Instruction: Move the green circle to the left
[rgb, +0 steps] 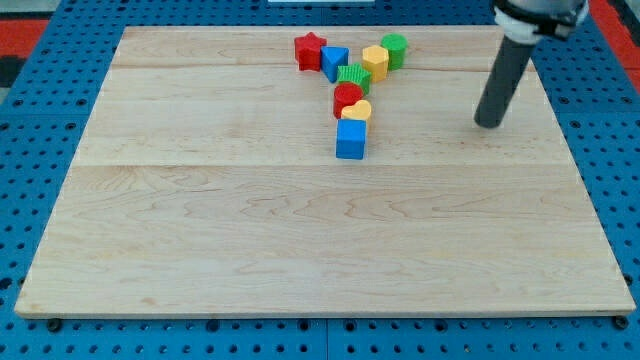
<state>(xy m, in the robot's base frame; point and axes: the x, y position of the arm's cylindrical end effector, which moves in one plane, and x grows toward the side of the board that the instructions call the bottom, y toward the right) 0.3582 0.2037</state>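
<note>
The green circle (395, 48) stands near the view's top, at the right end of a cluster of blocks, touching a yellow block (375, 62). My tip (489, 124) rests on the board to the right of the cluster and lower in the view than the green circle, well apart from every block.
The cluster also holds a red star (310, 50), a blue block (334, 62), a green star (354, 78), a red block (347, 97), a yellow heart (357, 111) and a blue cube (351, 138). The wooden board (200, 220) lies on a blue pegboard (30, 120).
</note>
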